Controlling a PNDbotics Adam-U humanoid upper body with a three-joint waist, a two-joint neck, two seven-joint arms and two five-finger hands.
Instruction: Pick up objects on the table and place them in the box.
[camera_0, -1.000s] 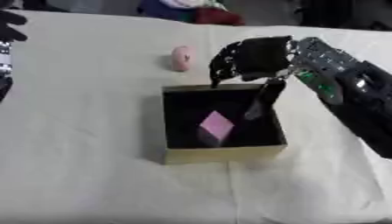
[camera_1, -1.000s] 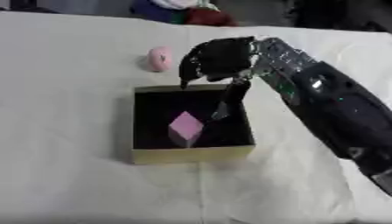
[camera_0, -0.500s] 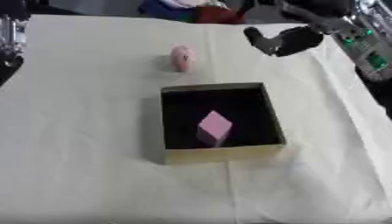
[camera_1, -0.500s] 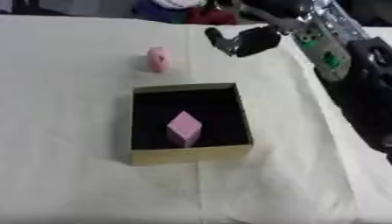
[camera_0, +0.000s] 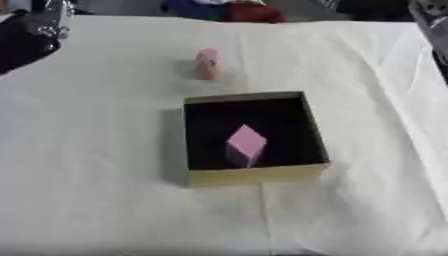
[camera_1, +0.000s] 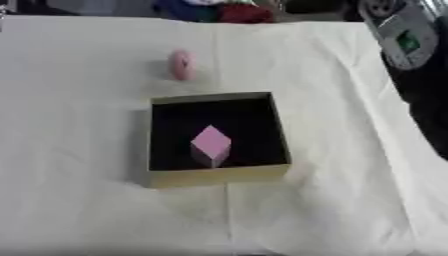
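Observation:
An open cardboard box (camera_0: 254, 176) with a dark inside sits in the middle of the white table. A pink block (camera_0: 246, 142) lies in it, flat on one face. Beyond the box's far left corner, a small pink rounded object (camera_0: 206, 63) rests on the cloth. My left hand (camera_0: 26, 42) shows as a dark shape at the upper left edge, well away from both objects. Of my right arm only the forearm (camera_1: 401, 37) with a green patch shows, at the upper right corner, and its hand is out of the picture.
A white cloth (camera_0: 96, 150) covers the table, with a crease running from the box toward the near edge. Blue and red items (camera_1: 219, 11) lie past the far edge.
My right hand has lifted out of the box, pulled back to the upper right and left the picture. The pink block stays in the box. The view is nearly unchanged.

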